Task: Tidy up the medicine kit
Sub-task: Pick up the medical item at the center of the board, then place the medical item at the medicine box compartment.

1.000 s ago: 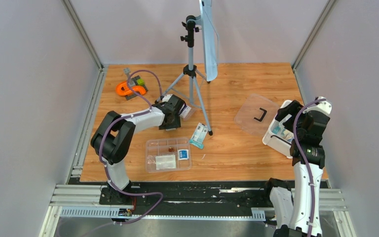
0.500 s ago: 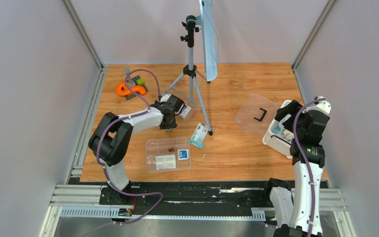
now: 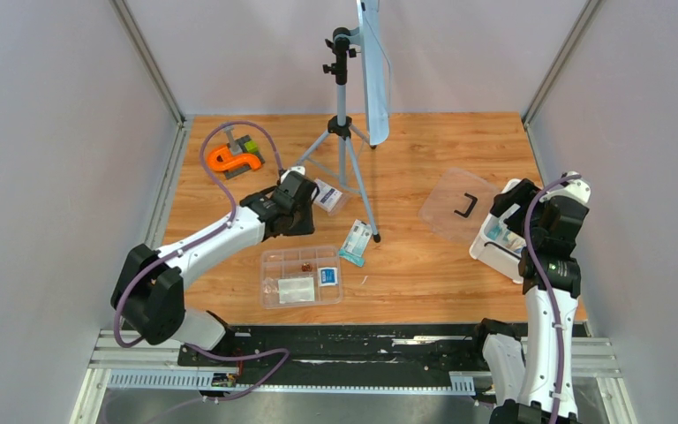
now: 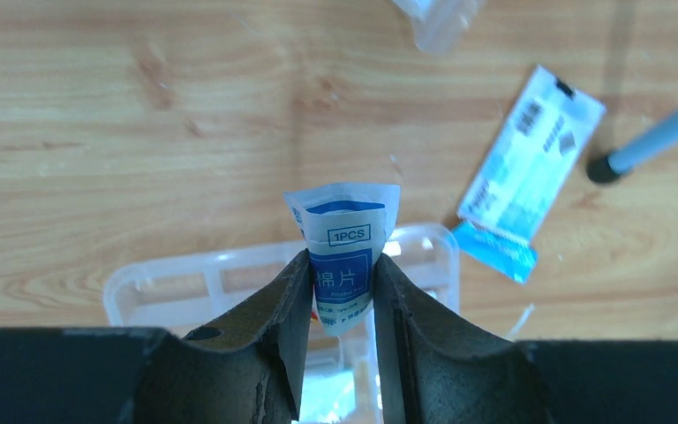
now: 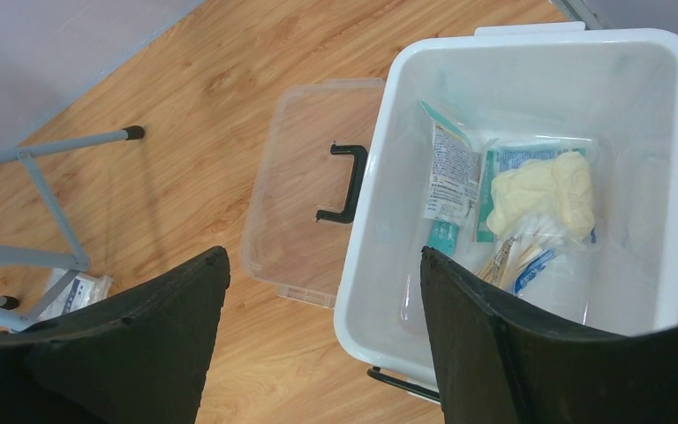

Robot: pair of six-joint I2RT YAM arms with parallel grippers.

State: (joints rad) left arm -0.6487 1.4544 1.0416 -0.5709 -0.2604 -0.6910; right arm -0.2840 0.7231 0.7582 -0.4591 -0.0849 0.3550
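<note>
My left gripper [image 4: 342, 265] is shut on a small white and blue packet [image 4: 344, 234], held upright in the air over the far edge of the clear divided tray [image 4: 159, 278]. From above, the left gripper [image 3: 298, 225] hangs just beyond the tray [image 3: 275, 265], which holds a white packet [image 3: 297, 290] and a blue one [image 3: 327, 276]. A teal packet [image 3: 357, 240] lies right of the tray. My right gripper [image 5: 322, 265] is open over the left side of the white tub [image 5: 530, 40], which holds several packets. The clear lid [image 5: 300, 177] lies flat beside it.
A tripod [image 3: 342, 132] with a white panel stands mid-table, and one leg ends beside the teal packet [image 4: 530, 172]. Another clear packet [image 3: 327, 196] lies between its legs. The orange-and-grey tool [image 3: 234, 157] sits at the far left. Grey walls close in both sides.
My left gripper closed on the small packet near the tripod and drew back left and toward the tray, its arm stretching out. The right arm stayed still.
</note>
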